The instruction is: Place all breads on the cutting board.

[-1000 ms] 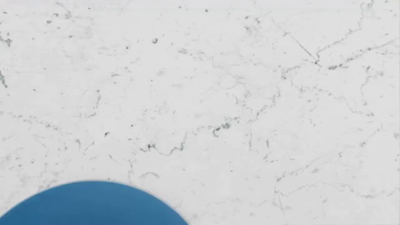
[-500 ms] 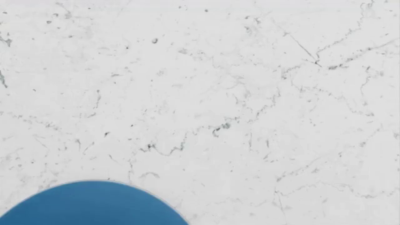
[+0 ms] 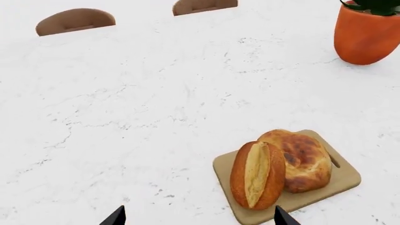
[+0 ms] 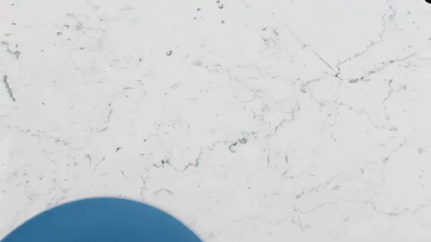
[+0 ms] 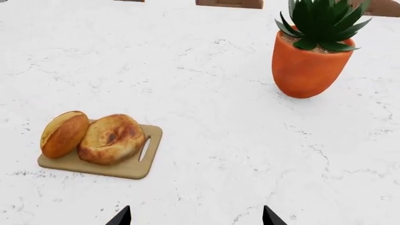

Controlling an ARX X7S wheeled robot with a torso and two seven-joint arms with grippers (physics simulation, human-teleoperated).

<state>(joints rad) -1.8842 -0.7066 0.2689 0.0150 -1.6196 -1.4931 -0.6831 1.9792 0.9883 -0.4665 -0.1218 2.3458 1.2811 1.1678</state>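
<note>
Both breads lie side by side on the light-wood cutting board [image 3: 342,183] [image 5: 145,163]. The smooth orange-brown oval loaf [image 3: 257,174] [image 5: 63,133] touches the round puffy bread with dark spots [image 3: 302,159] [image 5: 112,138]. My left gripper [image 3: 198,216] is open above the marble, its fingertips wide apart and nothing between them; the board lies just past it to one side. My right gripper [image 5: 195,216] is open too, empty, well back from the board. In the head view neither gripper, bread nor board shows.
An orange pot [image 5: 307,67] [image 3: 366,33] with a green spiky plant stands on the white marble table [image 4: 256,101]. Brown chair backs [image 3: 75,21] [image 3: 203,5] rise past the table's far edge. A blue round thing [image 4: 101,222] fills the head view's lower left.
The head view has shifted slightly: the marble veins and the blue round thing sit a little lower in the frame than before.
</note>
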